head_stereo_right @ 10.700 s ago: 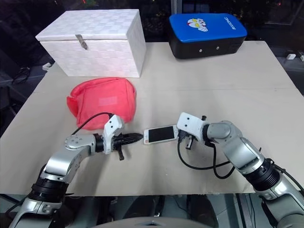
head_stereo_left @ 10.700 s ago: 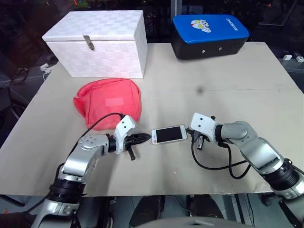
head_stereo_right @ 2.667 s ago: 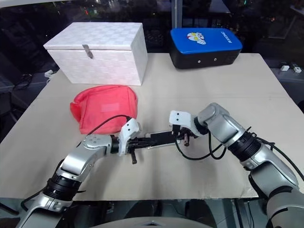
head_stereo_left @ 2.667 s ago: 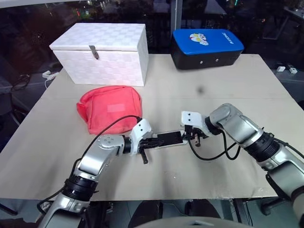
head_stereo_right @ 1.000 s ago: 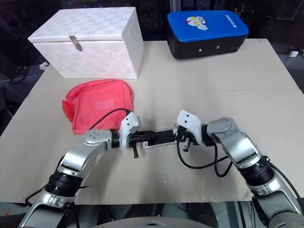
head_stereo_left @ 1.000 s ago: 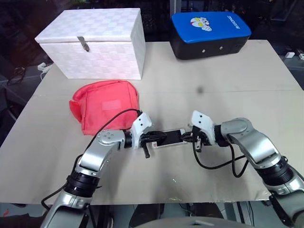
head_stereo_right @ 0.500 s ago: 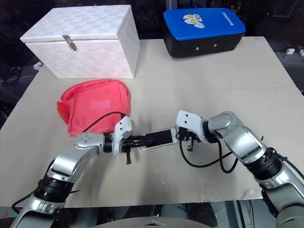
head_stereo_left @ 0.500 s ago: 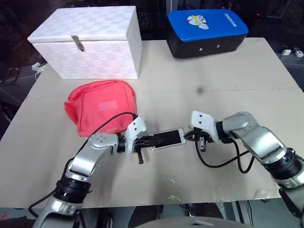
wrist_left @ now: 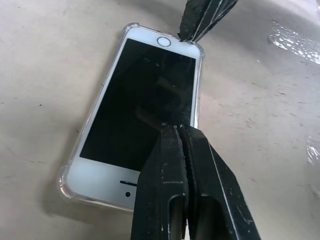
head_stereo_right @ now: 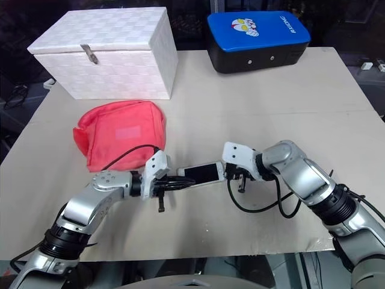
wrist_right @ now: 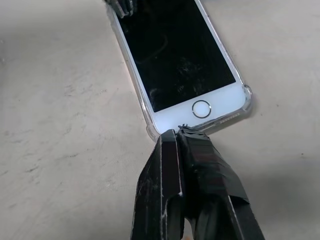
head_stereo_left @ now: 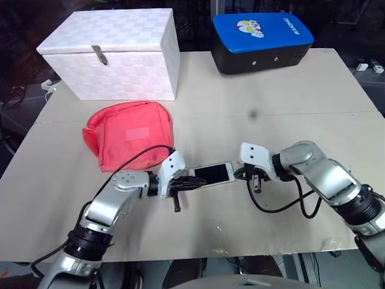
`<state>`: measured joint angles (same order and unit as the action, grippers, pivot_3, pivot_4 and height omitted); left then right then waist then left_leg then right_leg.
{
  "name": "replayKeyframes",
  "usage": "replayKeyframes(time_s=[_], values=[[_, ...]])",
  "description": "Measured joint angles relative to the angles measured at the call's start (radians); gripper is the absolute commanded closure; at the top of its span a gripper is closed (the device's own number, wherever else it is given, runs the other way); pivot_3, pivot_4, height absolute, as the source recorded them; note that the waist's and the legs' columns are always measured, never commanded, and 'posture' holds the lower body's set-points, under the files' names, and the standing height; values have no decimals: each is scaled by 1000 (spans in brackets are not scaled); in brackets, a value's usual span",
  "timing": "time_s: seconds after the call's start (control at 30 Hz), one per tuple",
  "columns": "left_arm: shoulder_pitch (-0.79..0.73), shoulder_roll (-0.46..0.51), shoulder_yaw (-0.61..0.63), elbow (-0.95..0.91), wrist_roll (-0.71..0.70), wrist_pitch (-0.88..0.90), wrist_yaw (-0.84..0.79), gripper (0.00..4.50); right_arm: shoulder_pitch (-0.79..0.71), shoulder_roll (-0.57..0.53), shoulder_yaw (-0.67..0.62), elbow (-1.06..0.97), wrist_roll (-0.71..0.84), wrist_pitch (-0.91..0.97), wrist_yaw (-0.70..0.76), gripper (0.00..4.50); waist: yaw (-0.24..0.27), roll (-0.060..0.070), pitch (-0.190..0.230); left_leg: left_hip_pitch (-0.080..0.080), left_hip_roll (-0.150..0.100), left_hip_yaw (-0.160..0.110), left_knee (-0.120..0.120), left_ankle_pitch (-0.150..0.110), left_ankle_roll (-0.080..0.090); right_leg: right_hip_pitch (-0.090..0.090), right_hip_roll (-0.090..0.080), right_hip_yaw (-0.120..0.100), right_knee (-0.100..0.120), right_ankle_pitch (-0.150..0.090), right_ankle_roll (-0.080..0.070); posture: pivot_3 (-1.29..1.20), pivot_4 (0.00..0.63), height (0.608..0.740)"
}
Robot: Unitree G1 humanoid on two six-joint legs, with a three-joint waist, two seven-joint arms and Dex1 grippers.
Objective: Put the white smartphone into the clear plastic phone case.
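The white smartphone [wrist_left: 145,100] lies screen up on the table, sitting inside the clear plastic phone case [wrist_left: 62,182], whose rim and bumper corners [wrist_right: 247,97] show around it. My left gripper [wrist_left: 178,130] is shut, and its tips rest over the screen near the earpiece end. My right gripper [wrist_right: 177,132] is shut too, with its tips against the case's rim by the home button. From the head, the phone [head_stereo_left: 212,173] lies between the left gripper [head_stereo_left: 192,182] and the right gripper [head_stereo_left: 236,174].
A red pouch [head_stereo_left: 129,132] lies just behind my left arm. A white box with a latch [head_stereo_left: 111,54] stands at the back left and a blue-topped black case [head_stereo_left: 261,39] at the back right. Black cables trail from both wrists onto the table [head_stereo_left: 301,120].
The head view has shifted. The right gripper has rolled a little at the phone's end, and the screen still faces up as a second ago. Both grippers stay shut.
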<state>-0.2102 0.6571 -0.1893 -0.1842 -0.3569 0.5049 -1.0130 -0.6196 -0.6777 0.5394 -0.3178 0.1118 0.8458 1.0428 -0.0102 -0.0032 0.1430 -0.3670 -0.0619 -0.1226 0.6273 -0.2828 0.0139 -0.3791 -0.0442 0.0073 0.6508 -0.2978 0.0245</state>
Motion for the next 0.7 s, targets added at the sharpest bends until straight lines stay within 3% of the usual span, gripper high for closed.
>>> replayKeyframes(time_s=[0.4,0.6,0.63,0.67,0.7], values=[[10,-11,1,22,12,-37,41,4438,-1,58,94,22,-66,-85,-9,4500,-3,-2,-3,5,0,0,7,0,0,1,0,0,10,0,0,0,150,740],[77,-63,79,55,-5,-153,71,4438,223,162,-139,-7,23,-138,-144,4500,-4,-1,0,3,0,1,7,1,-2,0,1,1,13,1,-1,0,150,740],[100,-85,114,56,-33,-164,73,4500,270,186,-210,-31,47,-152,-180,3940,-3,-1,1,2,0,0,7,1,-2,-1,1,1,13,1,-1,0,150,740],[113,-95,134,57,-48,-166,76,3960,287,191,-248,-48,59,-159,-193,3711,-2,-1,3,0,0,0,7,1,-2,-2,1,1,13,1,-1,0,150,740],[127,-106,165,55,-78,-163,83,3767,332,190,-317,-103,91,-161,-207,3200,0,-2,4,-2,0,0,8,1,-2,-4,1,0,13,1,-1,0,150,740]])
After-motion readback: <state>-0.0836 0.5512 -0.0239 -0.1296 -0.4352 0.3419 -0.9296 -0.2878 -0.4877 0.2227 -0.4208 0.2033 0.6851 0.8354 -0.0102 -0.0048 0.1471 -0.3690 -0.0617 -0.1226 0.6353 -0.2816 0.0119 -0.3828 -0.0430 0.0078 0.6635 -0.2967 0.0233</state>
